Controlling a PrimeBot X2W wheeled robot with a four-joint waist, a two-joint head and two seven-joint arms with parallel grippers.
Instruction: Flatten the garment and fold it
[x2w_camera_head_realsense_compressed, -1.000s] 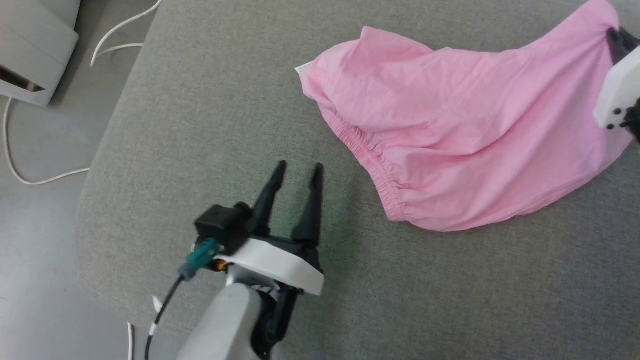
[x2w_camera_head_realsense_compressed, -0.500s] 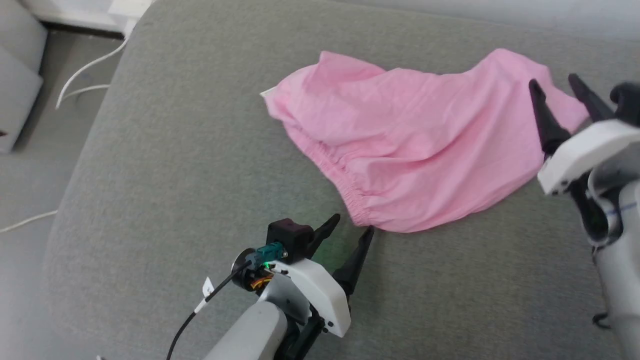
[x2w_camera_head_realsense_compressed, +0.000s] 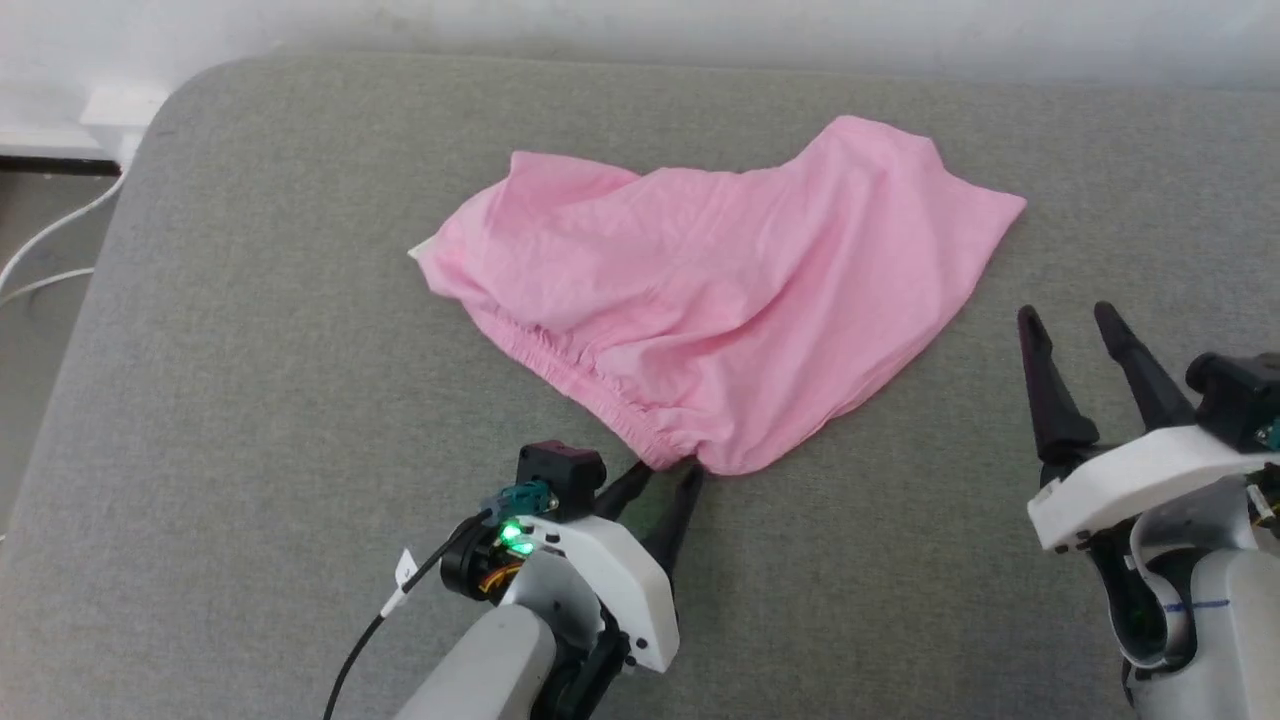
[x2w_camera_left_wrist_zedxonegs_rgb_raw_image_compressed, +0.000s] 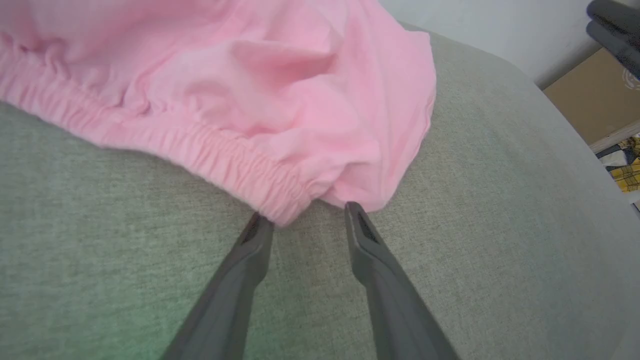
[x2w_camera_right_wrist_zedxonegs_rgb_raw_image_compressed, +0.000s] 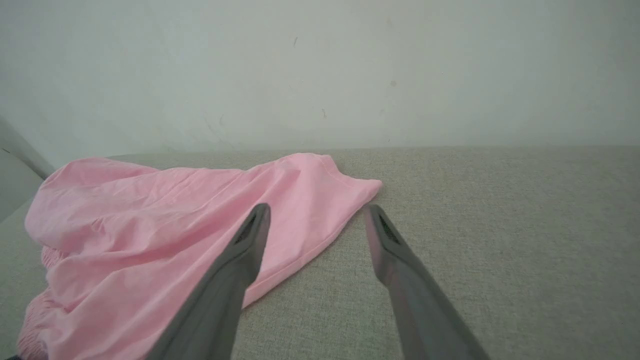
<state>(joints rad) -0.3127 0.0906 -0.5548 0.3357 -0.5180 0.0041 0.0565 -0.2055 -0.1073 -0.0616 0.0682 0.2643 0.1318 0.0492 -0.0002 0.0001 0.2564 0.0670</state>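
Here the garment touches the tips of the left tool.

Big grey woven cushion underneath, its rounded corner well out left of the left gripper. Plain off-white wall runs along the far edge ahead of it. White cables lie on grey floor off to its left, and there's a cardboard box off to its right.
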